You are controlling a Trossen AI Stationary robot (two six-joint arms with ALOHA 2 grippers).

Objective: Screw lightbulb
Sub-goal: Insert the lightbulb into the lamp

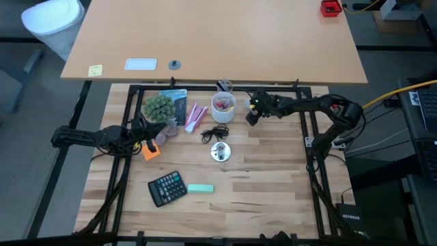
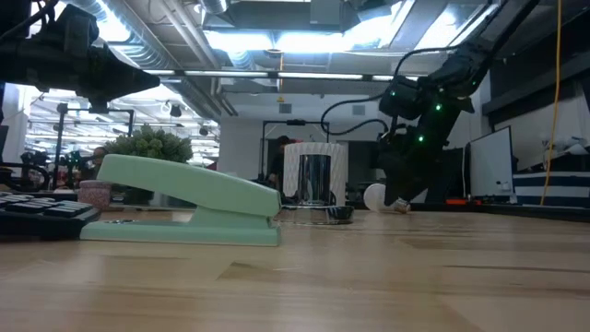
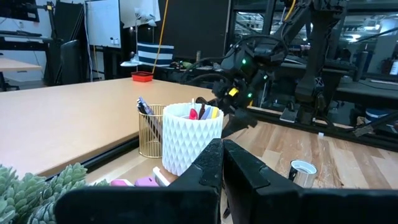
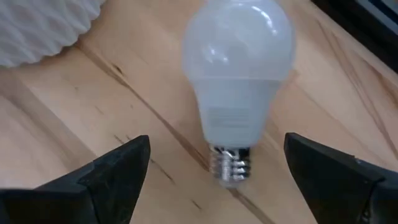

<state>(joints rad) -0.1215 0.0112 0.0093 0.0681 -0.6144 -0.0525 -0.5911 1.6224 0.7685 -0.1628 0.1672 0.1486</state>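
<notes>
Lightbulb point(image 4: 236, 87) lies ungrasped on table point(image 1: 273, 178), right gripper point(image 4: 211, 171) wide-open around it, empty; left gripper point(image 3: 221, 165) shut, idle at 9 o'clock; pickup and screwing remain.

The lightbulb point(image 4: 236, 81) is seen as frosted, smooth white with a threaded metal base — lying on the table point(image 4: 56, 124) of light wood, its grain streaked and matt.
</notes>
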